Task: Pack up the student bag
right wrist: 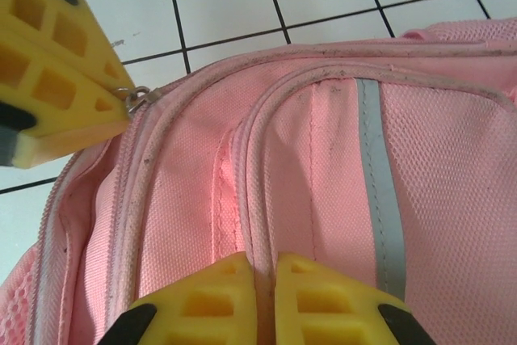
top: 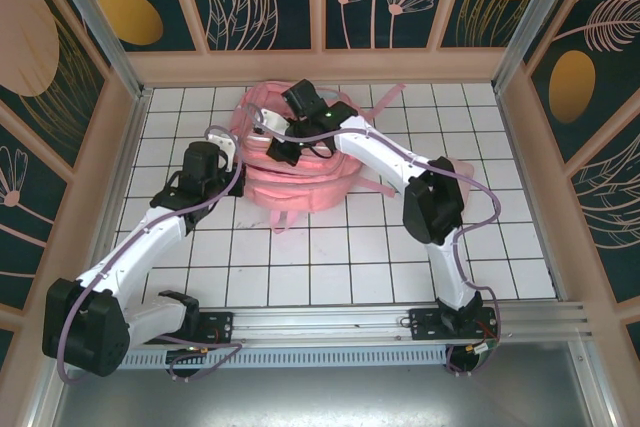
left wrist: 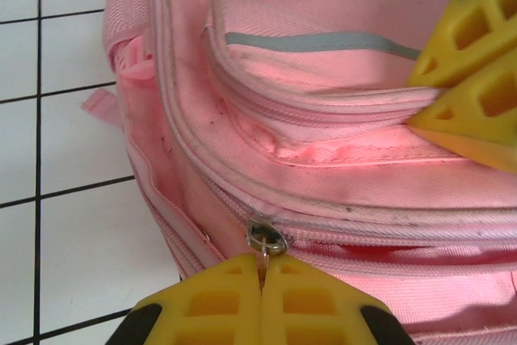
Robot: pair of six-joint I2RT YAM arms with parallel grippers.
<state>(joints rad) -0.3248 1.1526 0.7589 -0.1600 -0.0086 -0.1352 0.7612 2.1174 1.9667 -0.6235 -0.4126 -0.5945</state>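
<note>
Student bag (top: 300, 192) on tiled table (top: 330, 267)

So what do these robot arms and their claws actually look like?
The left arm and right arm have white shells with chunky black joints, and a lilac cable loops along each. The left gripper and right gripper each carry two yellow wedge-shaped fingers, moulded as an open lattice, with black at their bases.

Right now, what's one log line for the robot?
left tool: shut on zipper pull | right tool: shut on student bag pocket fabric
</note>
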